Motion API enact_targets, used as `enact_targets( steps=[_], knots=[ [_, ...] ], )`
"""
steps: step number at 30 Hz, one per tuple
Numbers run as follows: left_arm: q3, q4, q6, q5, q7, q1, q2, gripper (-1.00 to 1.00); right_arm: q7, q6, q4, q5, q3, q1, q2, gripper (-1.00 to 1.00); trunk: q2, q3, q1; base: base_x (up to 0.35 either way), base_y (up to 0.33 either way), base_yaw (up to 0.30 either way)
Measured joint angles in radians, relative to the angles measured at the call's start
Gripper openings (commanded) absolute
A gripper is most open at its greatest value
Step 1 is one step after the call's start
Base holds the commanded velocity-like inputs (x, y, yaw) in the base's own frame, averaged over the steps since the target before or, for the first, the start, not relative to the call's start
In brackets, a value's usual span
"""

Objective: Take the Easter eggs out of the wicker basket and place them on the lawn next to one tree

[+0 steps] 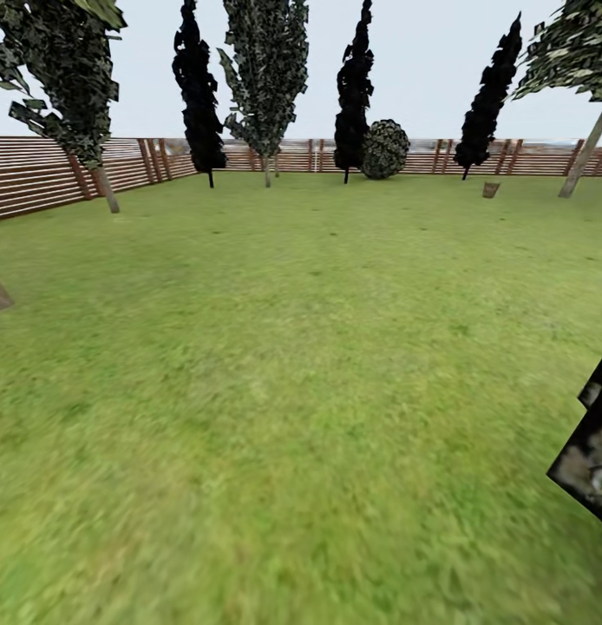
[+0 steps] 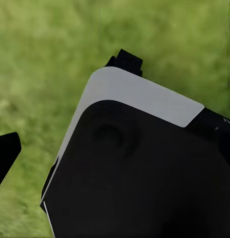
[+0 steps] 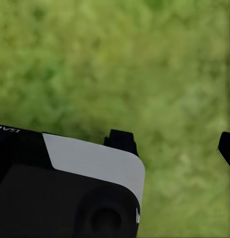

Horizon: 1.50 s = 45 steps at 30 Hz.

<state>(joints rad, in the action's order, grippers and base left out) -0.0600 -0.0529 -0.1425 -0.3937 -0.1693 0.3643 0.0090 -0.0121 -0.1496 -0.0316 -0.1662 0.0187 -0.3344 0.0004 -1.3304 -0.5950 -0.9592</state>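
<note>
A small brown wicker basket (image 1: 491,189) stands far off on the lawn (image 1: 284,365), close to the back fence. It is too distant for me to make out any eggs. Two trees with pale bare trunks rise near the fence, one at the right (image 1: 585,154) and one at the left (image 1: 107,189). In the left wrist view one dark fingertip (image 2: 6,152) sits at the picture's edge over grass. In the right wrist view a dark fingertip (image 3: 226,148) likewise sits at the edge. Nothing lies between the fingers of either gripper.
A brown slatted fence (image 1: 41,174) closes the yard at the back and left. Dark cypresses (image 1: 199,95) and a round bush (image 1: 385,149) line it. A dark leafy object (image 1: 589,451) juts in at the right edge. My own black and white body (image 2: 139,163) shows in both wrist views.
</note>
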Motion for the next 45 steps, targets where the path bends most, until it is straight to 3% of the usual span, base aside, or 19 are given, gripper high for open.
enact_targets(
  steps=[13,45],
  knots=[
    [0.0,0.0,0.0,0.0,0.0,0.0,0.0,1.0,0.0,0.0,0.0,0.0,0.0,0.0,0.0,1.0,0.0,0.0,0.0,0.325,0.0,-0.25],
    [0.0,0.0,0.0,0.0,0.0,0.0,0.0,1.0,0.003,0.0,0.001,0.001,0.0,0.0,0.001,1.0,0.0,0.0,0.0,0.325,0.0,-0.003]
  ],
)
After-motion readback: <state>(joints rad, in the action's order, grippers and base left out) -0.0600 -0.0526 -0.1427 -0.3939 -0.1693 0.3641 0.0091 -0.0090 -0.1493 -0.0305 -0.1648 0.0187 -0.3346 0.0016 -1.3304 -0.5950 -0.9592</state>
